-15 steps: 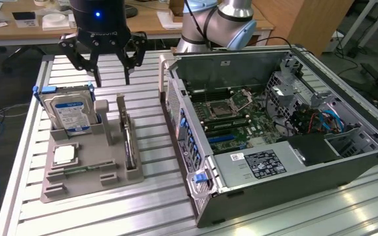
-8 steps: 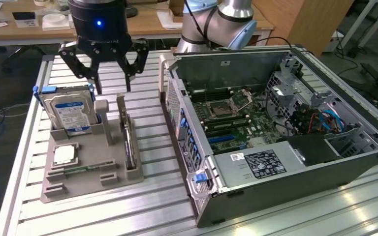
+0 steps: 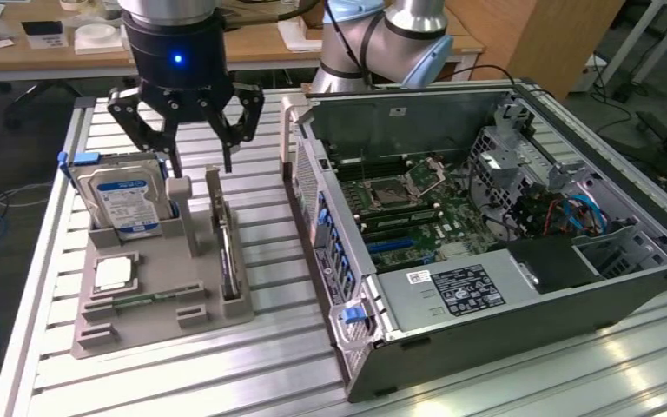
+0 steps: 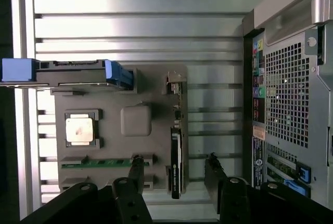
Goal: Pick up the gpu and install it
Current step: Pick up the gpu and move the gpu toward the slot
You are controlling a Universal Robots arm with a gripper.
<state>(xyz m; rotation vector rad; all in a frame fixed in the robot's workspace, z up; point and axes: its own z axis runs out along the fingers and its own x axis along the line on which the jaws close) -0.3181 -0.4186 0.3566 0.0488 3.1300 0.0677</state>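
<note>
Bright overhead light, glare on metal table (image 4: pixel 140 26), shadows inside computer case (image 3: pixel 507 334)

On the grey holder tray (image 3: pixel 160 252), 4 parts are counted: 1 gpu (image 4: pixel 176 164), 1 hard drive (image 3: pixel 125 201), 1 CPU chip (image 4: pixel 79 130) and 1 RAM stick (image 4: pixel 99 163). Just beside the tray, 1 PC case (image 3: pixel 485 287) is counted. Above the tray, 1 gripper (image 3: pixel 201 169) is noted, w/ 2 fingers (image 4: pixel 136 174). Trays counted: 1.

Robotics lab, slotted aluminium workbench (image 3: pixel 194 373), open computer case (image 3: pixel 519 326), wooden desk (image 3: pixel 258 48)
</note>
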